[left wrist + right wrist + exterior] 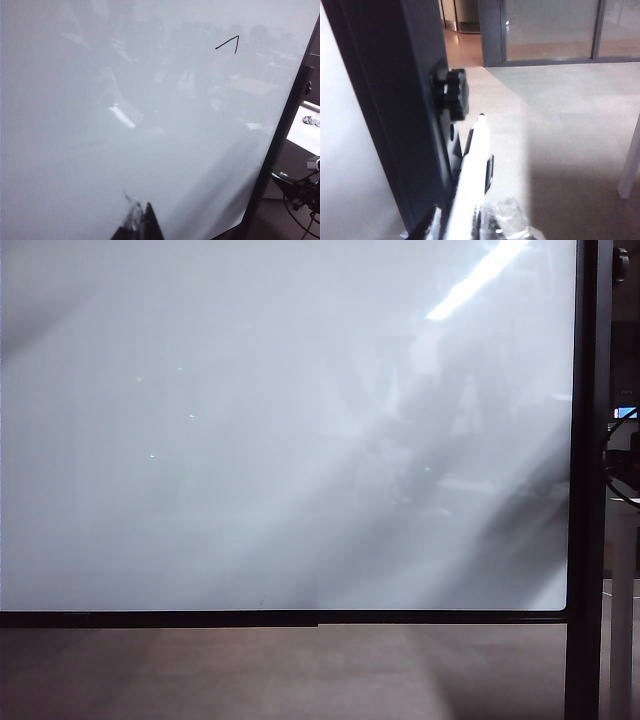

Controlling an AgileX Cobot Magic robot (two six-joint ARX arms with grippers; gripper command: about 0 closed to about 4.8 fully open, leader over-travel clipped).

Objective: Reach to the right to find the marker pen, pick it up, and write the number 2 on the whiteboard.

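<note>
On the whiteboard (150, 125), only an angular black stroke (229, 44) was seen; no label could be read. The marker pen (470, 175) was seen between the right gripper (465, 227) fingers beside the black post (395, 100), its long axis and dark tip directed away from the wrist; closure could not be confirmed. The left gripper (140, 225) tips appeared together, near the board, nothing visibly held.

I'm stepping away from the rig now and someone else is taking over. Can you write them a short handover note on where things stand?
Right gripper: beside the whiteboard's black post, the marker pen between its fingers, dark tip pointing away; the frames do not settle whether the jaws have fully closed.
Left gripper: close to the whiteboard, carrying nothing visible; open or shut unclear.
Whiteboard: the left wrist view shows only a short angled black stroke near its far edge; the exterior view shows no writing.
Done: pen found to the right.
Left: confirm the grip, bring the pen to the board, write the 2.
</note>
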